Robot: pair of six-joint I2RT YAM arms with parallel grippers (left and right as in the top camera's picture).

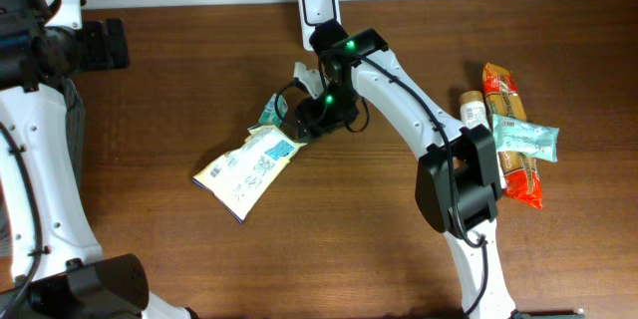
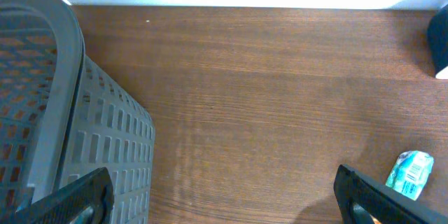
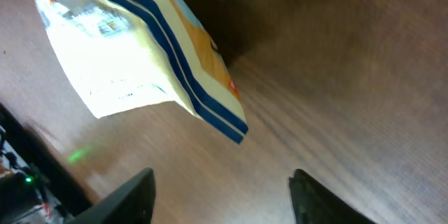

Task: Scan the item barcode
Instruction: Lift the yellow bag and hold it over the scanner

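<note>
A yellow and white pouch [image 1: 249, 166] with blue stripes lies flat on the wooden table, left of centre. In the right wrist view the pouch [image 3: 133, 63] shows its white printed side, just ahead of my fingers. My right gripper [image 1: 300, 120] hovers at the pouch's upper right corner. It is open [image 3: 220, 185], with only bare wood between its fingers. A white scanner [image 1: 318, 6] stands at the table's back edge. My left gripper [image 1: 105, 44] is far off at the back left, open wide [image 2: 224, 192] and holding nothing.
A small teal packet [image 1: 270, 110] lies beside the pouch, and the left wrist view shows this teal packet [image 2: 411, 174] too. Several snack packs and a bottle [image 1: 510, 135] are piled at the right. A grey perforated basket [image 2: 63, 112] stands under my left gripper.
</note>
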